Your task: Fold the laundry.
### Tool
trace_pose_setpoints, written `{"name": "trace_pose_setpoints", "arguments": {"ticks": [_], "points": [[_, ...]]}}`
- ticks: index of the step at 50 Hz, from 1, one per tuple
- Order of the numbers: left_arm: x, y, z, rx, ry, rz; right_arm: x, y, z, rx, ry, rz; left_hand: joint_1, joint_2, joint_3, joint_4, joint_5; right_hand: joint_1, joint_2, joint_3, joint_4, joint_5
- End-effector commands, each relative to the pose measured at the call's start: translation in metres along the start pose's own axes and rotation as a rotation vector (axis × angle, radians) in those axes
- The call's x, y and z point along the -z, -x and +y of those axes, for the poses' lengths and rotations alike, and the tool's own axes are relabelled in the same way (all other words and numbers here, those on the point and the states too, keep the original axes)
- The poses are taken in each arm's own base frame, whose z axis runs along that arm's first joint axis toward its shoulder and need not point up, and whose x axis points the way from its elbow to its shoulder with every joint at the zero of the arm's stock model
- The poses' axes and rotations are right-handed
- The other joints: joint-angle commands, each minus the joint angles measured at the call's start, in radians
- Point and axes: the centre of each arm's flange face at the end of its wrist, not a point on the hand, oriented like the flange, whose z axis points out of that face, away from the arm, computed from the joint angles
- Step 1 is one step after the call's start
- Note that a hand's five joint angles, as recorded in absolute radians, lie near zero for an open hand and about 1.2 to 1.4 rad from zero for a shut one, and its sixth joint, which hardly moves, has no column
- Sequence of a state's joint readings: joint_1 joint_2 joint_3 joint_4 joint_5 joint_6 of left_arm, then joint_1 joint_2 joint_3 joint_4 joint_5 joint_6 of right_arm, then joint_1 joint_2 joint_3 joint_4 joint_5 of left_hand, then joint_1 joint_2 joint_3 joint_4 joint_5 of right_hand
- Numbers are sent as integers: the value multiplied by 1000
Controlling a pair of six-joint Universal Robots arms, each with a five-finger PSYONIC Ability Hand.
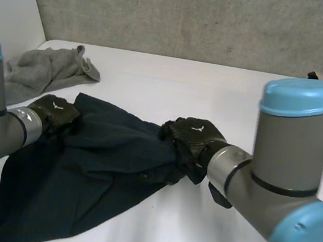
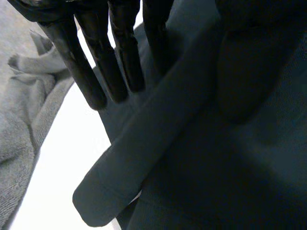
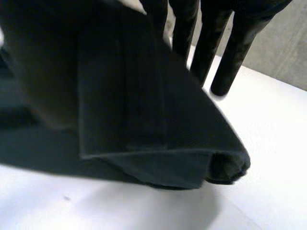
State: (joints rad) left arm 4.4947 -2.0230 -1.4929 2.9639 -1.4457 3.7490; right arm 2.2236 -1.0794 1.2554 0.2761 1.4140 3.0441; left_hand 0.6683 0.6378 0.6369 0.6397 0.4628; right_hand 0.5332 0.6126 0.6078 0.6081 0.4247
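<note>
A dark navy garment (image 1: 97, 172) lies crumpled on the white table (image 1: 216, 93). My left hand (image 1: 54, 110) is at its far left edge. In the left wrist view a folded strip of the garment (image 2: 144, 143) runs up between the straight fingers (image 2: 96, 62) and the thumb (image 2: 244, 72), pinched there. My right hand (image 1: 193, 135) is at the garment's right edge. In the right wrist view a fold of the garment (image 3: 124, 110) hangs from the hand in front of the straight fingers (image 3: 230, 48), raised off the table.
A grey cloth (image 1: 43, 70) lies bunched at the table's far left, just beyond my left hand, and it lies beside the fingers (image 2: 24, 143) in the left wrist view. A brown object (image 1: 321, 76) peeks out at the far right edge. A grey wall stands behind the table.
</note>
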Motion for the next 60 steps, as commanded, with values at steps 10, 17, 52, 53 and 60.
{"name": "trace_pose_setpoints", "arguments": {"ticks": [10,17,52,53,60], "points": [[-22,65,-160,-26,-640,-594,-47,-39,-148,433,-655,375,728,758,759,757,759,863,784,788,788,797],[3,47,-188,16,-834,-673,-28,-44,-198,444,-953,469,728,758,759,757,759,863,784,788,788,797],[143,-111,0,-143,-271,-113,57,-74,22,477,2,115,-363,-332,-332,-334,-332,-359,-438,-433,-434,-425],[148,-108,-5,-134,-277,-110,60,-76,18,469,-15,128,-419,-389,-388,-390,-388,-359,-438,-433,-434,-425],[135,-77,-33,-74,-320,-205,65,-94,-16,341,-151,202,-440,-410,-409,-411,-409,-359,-438,-433,-434,-425]]}}
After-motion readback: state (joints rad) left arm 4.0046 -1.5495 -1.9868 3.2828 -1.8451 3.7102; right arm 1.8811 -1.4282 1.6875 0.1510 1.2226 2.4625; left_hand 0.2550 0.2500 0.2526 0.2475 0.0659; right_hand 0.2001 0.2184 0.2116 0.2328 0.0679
